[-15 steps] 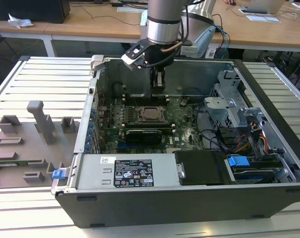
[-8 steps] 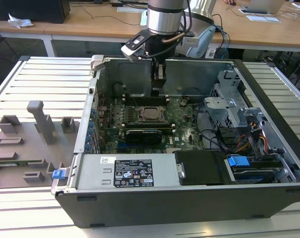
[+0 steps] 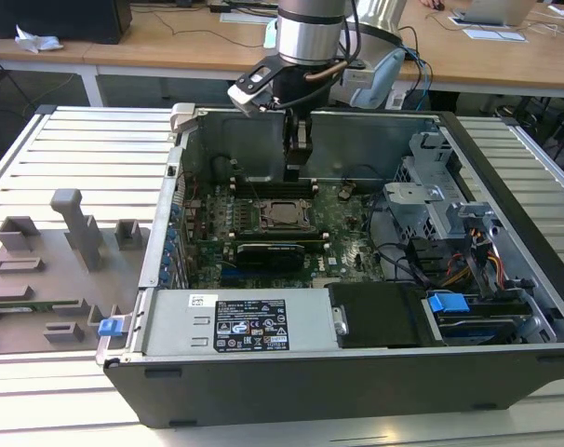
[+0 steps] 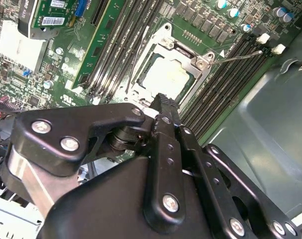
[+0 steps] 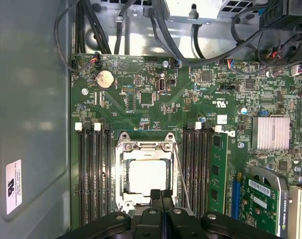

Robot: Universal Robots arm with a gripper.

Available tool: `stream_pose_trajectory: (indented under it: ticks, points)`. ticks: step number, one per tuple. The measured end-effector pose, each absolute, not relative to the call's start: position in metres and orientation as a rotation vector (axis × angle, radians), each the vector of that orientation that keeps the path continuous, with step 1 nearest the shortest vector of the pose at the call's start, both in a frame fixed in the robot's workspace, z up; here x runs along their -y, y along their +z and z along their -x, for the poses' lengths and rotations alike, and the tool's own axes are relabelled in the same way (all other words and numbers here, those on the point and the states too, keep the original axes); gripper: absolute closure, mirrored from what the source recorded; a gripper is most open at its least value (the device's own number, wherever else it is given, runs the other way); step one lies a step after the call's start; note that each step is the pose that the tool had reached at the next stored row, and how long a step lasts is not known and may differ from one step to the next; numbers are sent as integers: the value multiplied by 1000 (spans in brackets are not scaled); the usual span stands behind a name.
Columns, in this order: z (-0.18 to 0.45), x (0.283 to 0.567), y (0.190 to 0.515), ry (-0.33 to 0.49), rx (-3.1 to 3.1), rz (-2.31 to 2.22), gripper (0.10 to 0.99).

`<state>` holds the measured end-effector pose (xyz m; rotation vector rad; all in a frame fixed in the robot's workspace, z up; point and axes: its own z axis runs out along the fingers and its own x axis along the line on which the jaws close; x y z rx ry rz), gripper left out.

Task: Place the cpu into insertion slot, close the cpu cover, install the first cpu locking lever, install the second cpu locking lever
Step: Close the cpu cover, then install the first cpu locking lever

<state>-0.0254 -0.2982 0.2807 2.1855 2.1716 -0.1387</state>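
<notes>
On the desk (image 3: 77, 140) an open case (image 3: 505, 307) is seen. The cpu (image 5: 147, 175) is seated in the slot (image 5: 122, 201), framed by the flat-lying cover (image 5: 145, 146). The hand (image 5: 161, 193), clenched and empty, is held over the cover's edge, a thin lever (image 5: 181, 174) beside it.

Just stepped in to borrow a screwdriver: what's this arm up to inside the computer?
The robot's gripper, shut and empty, hangs inside the open computer case, near the edge of the processor socket on the green motherboard. The chip sits in the socket with the metal cover frame lying over it. One thin wire lever beside the socket looks unlatched, sticking out sideways.
</notes>
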Motion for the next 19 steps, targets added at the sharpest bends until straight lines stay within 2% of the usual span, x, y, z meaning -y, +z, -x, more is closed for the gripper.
stream_pose_trajectory:
  ticks: [6, 19]
  points:
    - [25, 298, 281, -139, -2176, -2180, 980]
    - [25, 298, 281, -114, -2606, -1609, 980]
